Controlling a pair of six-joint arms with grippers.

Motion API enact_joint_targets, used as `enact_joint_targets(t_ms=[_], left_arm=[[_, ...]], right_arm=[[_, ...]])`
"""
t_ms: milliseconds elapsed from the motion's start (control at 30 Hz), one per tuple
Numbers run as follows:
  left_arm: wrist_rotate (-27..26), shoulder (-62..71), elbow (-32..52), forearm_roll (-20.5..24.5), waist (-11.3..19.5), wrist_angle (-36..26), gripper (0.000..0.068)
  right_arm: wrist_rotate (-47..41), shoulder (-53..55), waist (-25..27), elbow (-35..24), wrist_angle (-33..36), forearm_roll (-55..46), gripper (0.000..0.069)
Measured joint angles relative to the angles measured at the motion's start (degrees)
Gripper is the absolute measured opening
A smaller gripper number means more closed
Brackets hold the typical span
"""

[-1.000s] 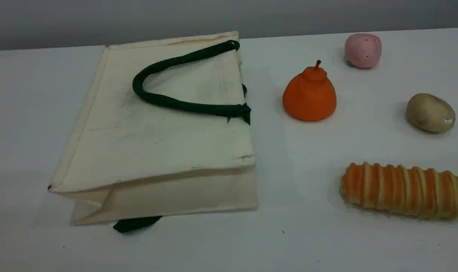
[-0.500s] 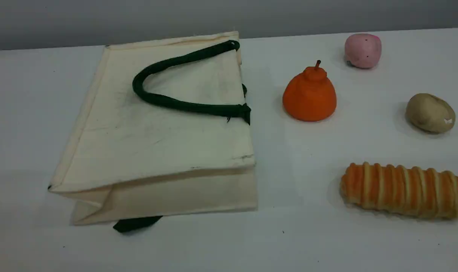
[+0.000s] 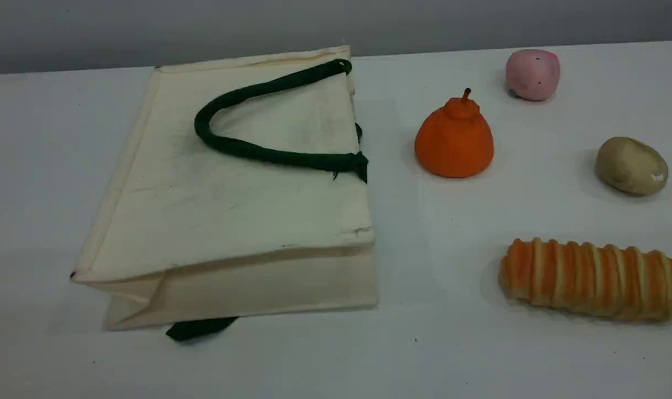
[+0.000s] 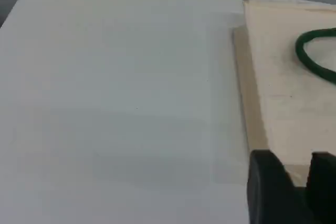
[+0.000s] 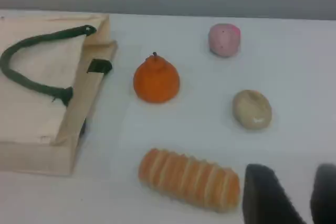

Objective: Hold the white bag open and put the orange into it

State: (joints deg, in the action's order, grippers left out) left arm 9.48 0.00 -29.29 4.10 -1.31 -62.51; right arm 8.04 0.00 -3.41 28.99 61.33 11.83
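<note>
The orange (image 3: 454,141) stands upright on the worktop (image 3: 435,354), at 3 o'clock of the flat-lying white bag (image 3: 230,210), apart from it. The bag's lower handle (image 3: 200,328) is mostly hidden beneath. No arms are seen in the scene view; each wrist view shows the left gripper (image 4: 296,174) and right gripper (image 5: 294,190) slightly parted, holding nothing.

The white bag (image 3: 230,210) is seen as matt woven cloth with a rope-like handle (image 3: 247,147); the orange (image 3: 454,141) is finished matt, faintly dimpled; the table (image 3: 480,354) is smooth.
</note>
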Motion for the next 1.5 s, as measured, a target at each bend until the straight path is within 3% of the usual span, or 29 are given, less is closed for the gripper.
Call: enact_joint_targets(t_ms=[1267,1500], left_arm=[[-0.05,0.0,0.0,-0.09,0.0,0.0,0.0175],[-1.77,0.0,0.0,-1.25,0.0,0.0,0.0175]], right_arm=[[-0.05,0.0,0.0,0.0,0.0,0.0,0.0217],[-0.05,0.0,0.0,0.0,0.0,0.0,0.0104]])
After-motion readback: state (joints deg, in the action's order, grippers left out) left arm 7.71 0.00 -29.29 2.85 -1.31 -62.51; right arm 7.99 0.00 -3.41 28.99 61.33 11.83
